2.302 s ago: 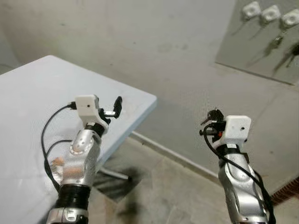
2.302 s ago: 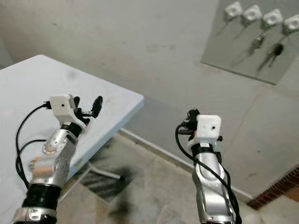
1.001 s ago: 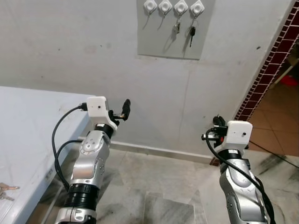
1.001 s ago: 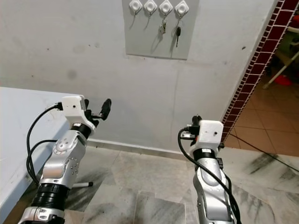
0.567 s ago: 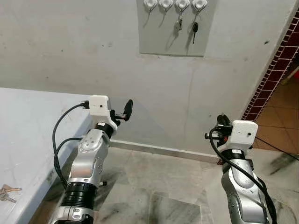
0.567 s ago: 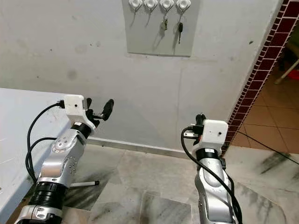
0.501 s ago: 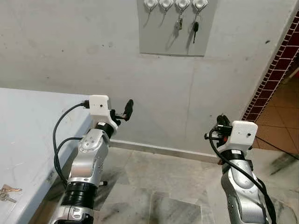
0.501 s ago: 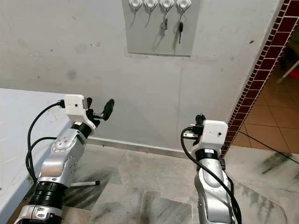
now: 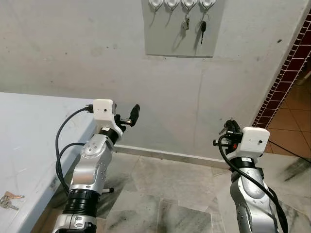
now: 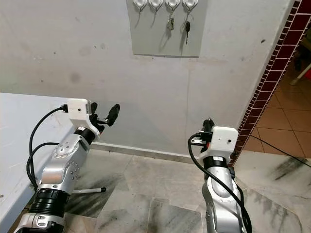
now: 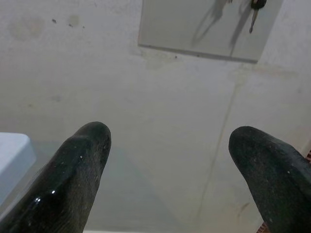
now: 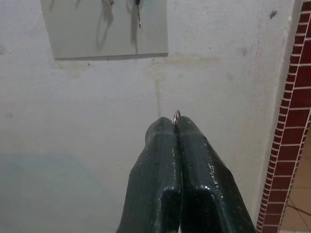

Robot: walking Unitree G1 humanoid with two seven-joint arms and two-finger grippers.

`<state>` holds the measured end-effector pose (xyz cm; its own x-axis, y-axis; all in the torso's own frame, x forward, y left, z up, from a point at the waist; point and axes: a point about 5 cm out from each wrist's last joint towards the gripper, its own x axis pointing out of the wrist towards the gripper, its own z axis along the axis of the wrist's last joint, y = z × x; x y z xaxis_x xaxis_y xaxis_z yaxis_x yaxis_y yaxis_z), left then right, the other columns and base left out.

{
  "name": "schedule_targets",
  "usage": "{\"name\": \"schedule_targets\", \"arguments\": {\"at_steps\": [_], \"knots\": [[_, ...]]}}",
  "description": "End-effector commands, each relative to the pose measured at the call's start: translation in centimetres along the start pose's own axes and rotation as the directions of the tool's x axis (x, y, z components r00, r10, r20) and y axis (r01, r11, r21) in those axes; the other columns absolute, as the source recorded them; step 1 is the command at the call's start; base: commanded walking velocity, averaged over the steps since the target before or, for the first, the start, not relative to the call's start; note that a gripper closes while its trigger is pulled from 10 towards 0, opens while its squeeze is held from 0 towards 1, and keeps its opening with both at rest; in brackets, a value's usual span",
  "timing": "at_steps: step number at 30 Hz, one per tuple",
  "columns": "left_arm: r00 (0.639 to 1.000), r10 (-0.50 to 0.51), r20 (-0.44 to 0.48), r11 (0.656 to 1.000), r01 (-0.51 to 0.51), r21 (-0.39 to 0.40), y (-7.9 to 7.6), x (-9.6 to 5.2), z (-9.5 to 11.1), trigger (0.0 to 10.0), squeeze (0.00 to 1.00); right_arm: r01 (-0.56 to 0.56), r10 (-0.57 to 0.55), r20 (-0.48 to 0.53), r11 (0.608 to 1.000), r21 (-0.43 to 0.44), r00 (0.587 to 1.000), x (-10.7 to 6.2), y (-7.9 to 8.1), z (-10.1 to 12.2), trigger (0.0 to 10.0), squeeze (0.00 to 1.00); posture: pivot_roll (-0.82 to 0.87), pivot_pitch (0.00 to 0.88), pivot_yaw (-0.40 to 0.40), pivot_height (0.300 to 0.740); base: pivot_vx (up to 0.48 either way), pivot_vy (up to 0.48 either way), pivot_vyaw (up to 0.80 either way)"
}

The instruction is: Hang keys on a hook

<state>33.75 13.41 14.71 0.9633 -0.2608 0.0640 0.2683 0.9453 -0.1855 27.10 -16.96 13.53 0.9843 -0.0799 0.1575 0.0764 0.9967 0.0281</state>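
Spare keys [image 9: 7,199]: a bunch lies on the white table [image 9: 34,141] at my far left, untouched, well apart from both my arms
Left gripper [image 9: 127,118]: raised beside the table edge, fingers spread wide with nothing between them, pointing at the wall
Hook board [image 9: 183,36]: grey panel high on the wall ahead, four white hooks [image 9: 181,4] along its top; the two on the left look free, the two on the right carry keys, one with a black head [image 9: 203,26]
Right gripper [image 12: 176,127]: held up in front of me, fingers pressed tight together on a key ring [image 12: 176,115] whose metal loop pokes out just past the tips; the keys themselves are hidden only from the wrist camera
Step in hand: I judge this the carry, facing the board with the ring in my right grip
Next move: get closer, lift the right arm up to a free hook, present the loop over its tip, then let go
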Motion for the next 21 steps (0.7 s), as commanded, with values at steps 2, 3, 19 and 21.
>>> {"name": "schedule_targets", "arguments": {"at_steps": [2,3,19,21], "knots": [[1.000,0.012,0.014,1.000,-0.012,0.000,0.87,-0.32,0.62,10.0,0.00,-0.026,0.026,0.034,1.000,0.006,0.999,0.22,0.46,0.74,10.0,0.00,0.12,0.049,0.063,0.740,0.124,0.000,0.00],[1.000,0.015,0.016,1.000,-0.014,-0.002,0.93,-0.32,0.64,10.0,0.00,-0.030,0.029,0.034,1.000,0.005,0.999,0.24,0.48,0.75,10.0,0.00,0.12,0.049,0.063,0.740,0.262,0.000,0.00],[0.999,0.033,0.019,0.999,-0.032,-0.034,1.04,-0.49,0.66,10.0,0.00,-0.049,0.048,0.030,0.999,0.006,0.998,0.34,0.54,0.77,10.0,0.00,0.13,0.053,0.049,0.740,0.356,0.000,0.00],[0.999,0.035,0.019,0.999,-0.034,-0.034,1.04,-0.52,0.68,10.0,0.00,-0.052,0.052,0.028,0.999,0.006,0.998,0.39,0.60,0.78,10.0,0.00,0.13,0.055,0.047,0.740,0.382,0.000,0.00]]}}
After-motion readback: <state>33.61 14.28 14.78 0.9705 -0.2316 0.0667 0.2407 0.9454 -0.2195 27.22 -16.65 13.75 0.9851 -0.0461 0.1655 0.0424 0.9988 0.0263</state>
